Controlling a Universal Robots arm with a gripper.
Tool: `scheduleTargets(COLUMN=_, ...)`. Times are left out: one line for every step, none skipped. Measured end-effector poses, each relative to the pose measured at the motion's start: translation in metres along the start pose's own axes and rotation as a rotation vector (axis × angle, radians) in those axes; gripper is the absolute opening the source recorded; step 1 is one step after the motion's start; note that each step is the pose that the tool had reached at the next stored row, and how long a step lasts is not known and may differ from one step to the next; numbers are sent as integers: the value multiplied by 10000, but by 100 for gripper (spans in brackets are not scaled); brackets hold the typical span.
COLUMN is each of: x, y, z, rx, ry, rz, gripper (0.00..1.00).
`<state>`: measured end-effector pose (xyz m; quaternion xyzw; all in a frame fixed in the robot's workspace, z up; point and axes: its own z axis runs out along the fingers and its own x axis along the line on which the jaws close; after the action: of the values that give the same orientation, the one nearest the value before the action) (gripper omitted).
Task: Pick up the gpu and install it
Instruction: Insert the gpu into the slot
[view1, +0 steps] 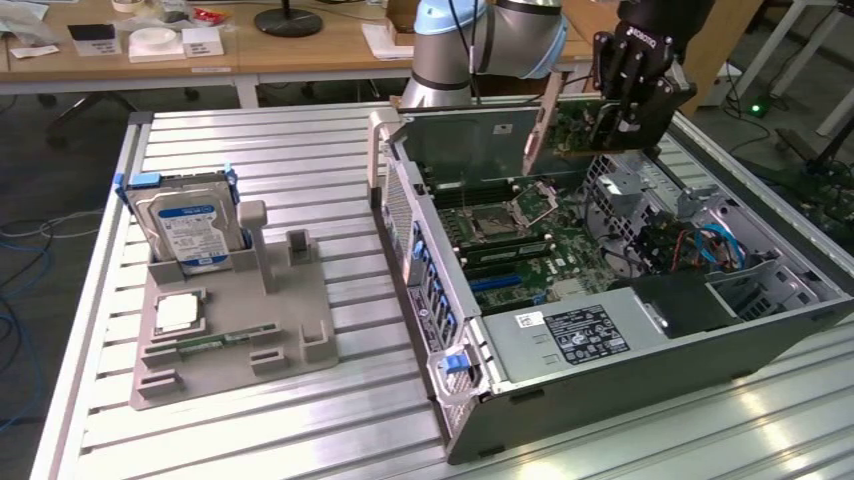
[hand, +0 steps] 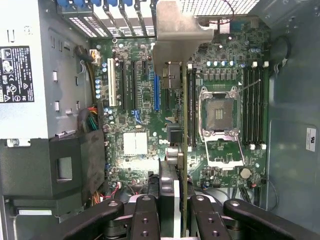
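Observation:
My gripper hangs over the far end of the open computer case, shut on the gpu. The card is held on edge above the motherboard, clear of it. In the wrist view the gpu appears edge-on as a thin line, with its silver bracket towards the case's rear wall. It passes between my black fingers and sits over the board between the blue slot and the processor socket.
A power supply fills the near end of the case, with drive bays and blue cables at the exterior view's right. On the slatted table a grey fixture holds a blue-labelled hard drive, a processor and a memory stick.

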<state>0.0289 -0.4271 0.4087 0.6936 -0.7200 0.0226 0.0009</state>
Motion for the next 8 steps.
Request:
scheduleTargets(x=0, y=0, z=0, rx=1, ry=0, rz=0, gripper=28)
scheduleTargets(x=0, y=0, z=0, rx=0, ry=0, rz=0, gripper=28)
scheduleTargets(x=0, y=0, z=0, rx=0, ry=0, rz=0, gripper=28)
scheduleTargets(x=0, y=0, z=0, rx=1, ry=0, rz=0, gripper=28)
scheduleTargets(x=0, y=0, z=0, rx=0, ry=0, rz=0, gripper=28)
scheduleTargets(x=0, y=0, z=0, rx=1, ry=0, rz=0, gripper=28)
scheduleTargets(x=-1, y=0, z=0, rx=1, ry=0, rz=-3, gripper=28)
scheduleTargets(x=-1, y=0, z=1, rx=1, ry=-3, rz=-16, gripper=28)
